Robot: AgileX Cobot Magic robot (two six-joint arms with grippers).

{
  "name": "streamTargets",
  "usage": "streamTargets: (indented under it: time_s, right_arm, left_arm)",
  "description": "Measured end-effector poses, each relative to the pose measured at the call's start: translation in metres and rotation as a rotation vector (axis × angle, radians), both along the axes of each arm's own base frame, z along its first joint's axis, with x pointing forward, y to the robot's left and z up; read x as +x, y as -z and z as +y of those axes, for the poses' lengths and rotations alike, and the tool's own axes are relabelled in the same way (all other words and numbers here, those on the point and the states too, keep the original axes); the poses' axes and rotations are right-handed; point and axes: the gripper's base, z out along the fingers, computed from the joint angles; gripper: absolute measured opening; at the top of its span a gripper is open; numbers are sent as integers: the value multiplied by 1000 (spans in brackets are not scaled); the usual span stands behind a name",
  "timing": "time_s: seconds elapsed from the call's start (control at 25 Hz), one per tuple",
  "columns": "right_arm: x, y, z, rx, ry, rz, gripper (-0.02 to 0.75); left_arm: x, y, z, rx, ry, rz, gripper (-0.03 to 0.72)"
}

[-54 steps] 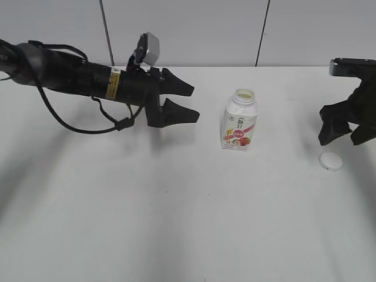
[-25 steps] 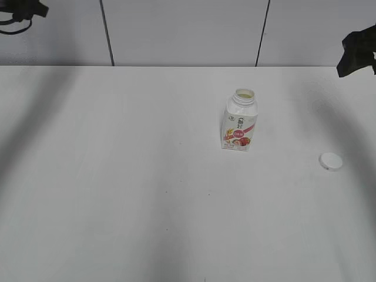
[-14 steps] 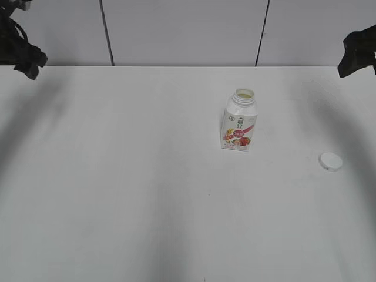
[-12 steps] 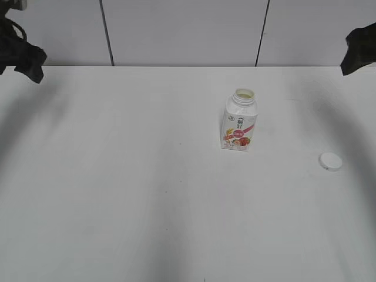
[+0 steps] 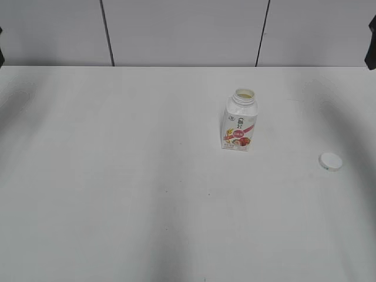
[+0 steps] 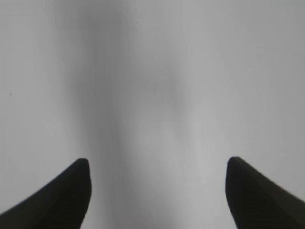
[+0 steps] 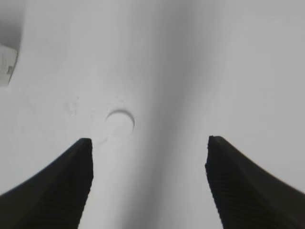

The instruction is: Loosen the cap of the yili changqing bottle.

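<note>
A: Exterior view. We see the yili changqing bottle (image 5: 239, 121) standing upright on the white table (image 5: 117, 176), right of centre, its wide neck uncovered. Where is the closure?

B: The cap (image 5: 331, 161) lies flat on the table, well apart from the bottle, toward the right edge. In the right wrist view we find the cap (image 7: 119, 122) again, beyond and between the two dark fingertips, nearer the left one, touching neither.

A: And the state of each pincer?

B: The right gripper (image 7: 148, 140) stands wide, its jaws far apart with nothing between them; a corner of the bottle (image 7: 7, 62) shows at the left edge of that view. The left gripper (image 6: 158, 161) is likewise spread wide over bare table, holding nothing.

A: In the exterior view we see only dark slivers at the far left and right edges.
</note>
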Motion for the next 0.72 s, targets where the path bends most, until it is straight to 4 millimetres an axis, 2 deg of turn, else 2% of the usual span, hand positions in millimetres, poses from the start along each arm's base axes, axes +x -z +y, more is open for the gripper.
streamTargets:
  time_s: [0.2,0.32,0.44,0.56,0.72]
  right_arm:
    - [-13,-13,-3,-32,-1,24,578]
    - [-24,-30,-3,-35,21,-23,578]
    - [-43,-50,-3,-22,50,-78,578]
    - [-68,-68,-3,-14,61,-128,578]
    - [-99,-78,-3,-17,65,-162,578]
  left_arm:
    - [-24,-30,-2,-12,-32,13,533]
    - [-35,-40,-4,-19,-41,7,533]
    - [-51,-46,-7,-40,-43,3,533]
    - [-76,-47,-10,-41,-44,16,533]
    - [-123,-45,-15,-44,-46,28,530]
